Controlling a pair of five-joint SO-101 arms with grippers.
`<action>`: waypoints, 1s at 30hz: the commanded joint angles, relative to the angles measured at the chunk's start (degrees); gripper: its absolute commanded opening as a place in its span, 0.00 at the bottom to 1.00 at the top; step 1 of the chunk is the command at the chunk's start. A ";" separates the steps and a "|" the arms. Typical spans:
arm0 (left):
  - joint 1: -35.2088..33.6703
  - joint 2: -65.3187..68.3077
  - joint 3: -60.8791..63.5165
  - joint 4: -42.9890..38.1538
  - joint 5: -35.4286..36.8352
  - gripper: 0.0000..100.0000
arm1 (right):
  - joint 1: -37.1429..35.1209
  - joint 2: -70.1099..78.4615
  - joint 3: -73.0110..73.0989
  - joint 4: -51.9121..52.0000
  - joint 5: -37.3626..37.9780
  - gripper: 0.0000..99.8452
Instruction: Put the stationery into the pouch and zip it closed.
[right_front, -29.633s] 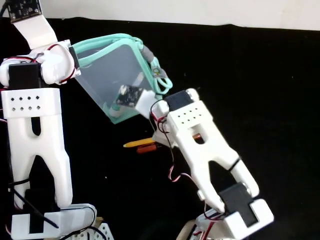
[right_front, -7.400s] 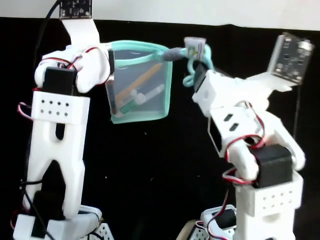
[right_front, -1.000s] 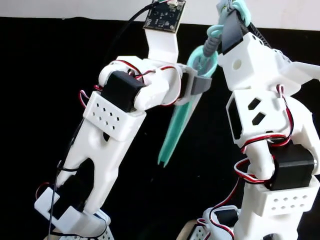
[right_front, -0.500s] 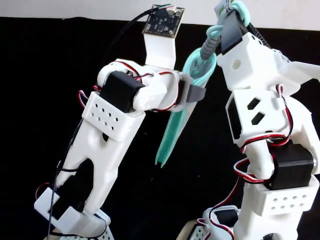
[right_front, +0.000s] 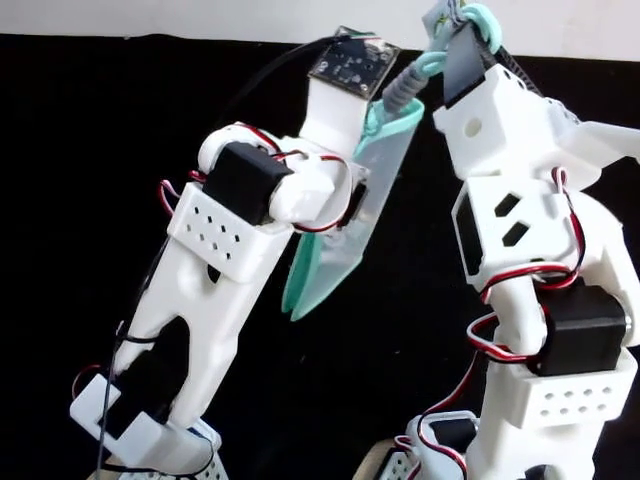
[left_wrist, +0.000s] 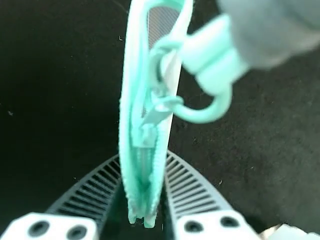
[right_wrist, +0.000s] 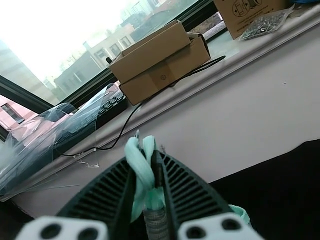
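Two grippers share the pouch (right_front: 345, 235), which hangs in the air over the black table (right_front: 90, 130), tilted and turned nearly edge-on, with its top end up by the right arm. The split looks deliberate: one arm anchors the body of the pouch so the other can pull along the zip without the whole thing swinging after it. The left gripper (left_wrist: 145, 167) has its fingers almost together, pinching the teal zip edge flat between them. From there the teeth run to the slider (left_wrist: 150, 132) and its round pull ring (left_wrist: 207, 107). On that stretch the two sides lie pressed together; beyond the slider I cannot tell. The right gripper (right_wrist: 147, 161) points up toward a window, also closed down to a narrow gap, and clamps the teal cord loop (right_wrist: 141, 167) just above its grey sleeve (right_wrist: 157, 220). Seen from above, the loop sticks out past that arm's head, by the pouch's upper corner. Whether the stationery is inside I cannot tell, since nothing reads through the pouch's side. I judge the zipping to be under way or nearly done.
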 joint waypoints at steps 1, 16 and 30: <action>-4.09 -0.84 -1.80 1.05 -0.79 0.01 | 2.77 -0.57 -0.22 0.04 -0.26 0.01; -13.85 -0.92 8.66 1.76 -11.34 0.01 | 10.77 -0.13 11.56 -10.77 -0.53 0.01; -14.02 -30.29 35.12 1.76 -20.13 0.01 | 16.22 0.04 27.30 -33.01 -0.35 0.01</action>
